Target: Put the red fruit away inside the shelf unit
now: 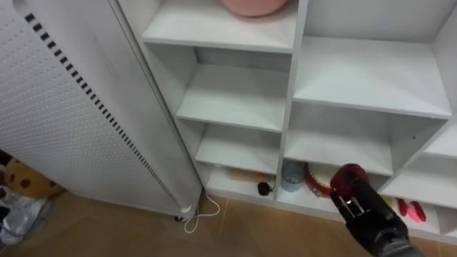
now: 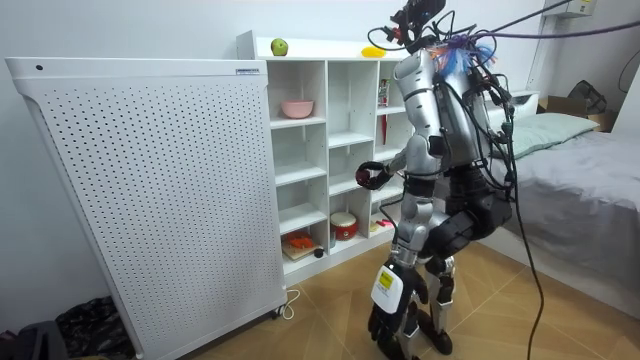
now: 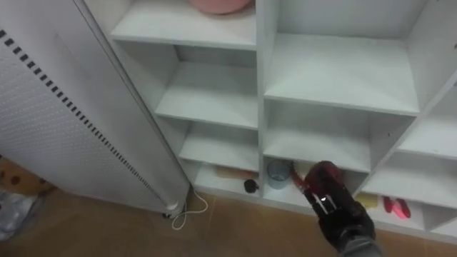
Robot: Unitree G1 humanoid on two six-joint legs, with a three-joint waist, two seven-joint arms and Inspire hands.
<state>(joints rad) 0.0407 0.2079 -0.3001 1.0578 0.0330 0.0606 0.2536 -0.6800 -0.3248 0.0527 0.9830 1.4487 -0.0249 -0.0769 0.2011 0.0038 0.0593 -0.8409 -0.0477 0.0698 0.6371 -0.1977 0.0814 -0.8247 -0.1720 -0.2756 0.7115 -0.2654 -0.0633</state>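
A tall perforated white panel (image 1: 64,121) flanks the open white closet (image 1: 293,86) that the robot stands facing. On an upper shelf sits a pink bowl (image 1: 253,6) (whether it holds anything cannot be told). In the bottom row, a round red drum (image 2: 343,225) stands just beside a pale blue cup (image 1: 291,175), whose inside is likewise unreadable. The right hand (image 1: 375,218) reaches in from the lower right, fingers wrapped round a dark red fruit (image 1: 348,178) held in the air before the closet's open front. A green apple (image 2: 279,47) and a yellow fruit (image 2: 372,51) lie on the closet's top.
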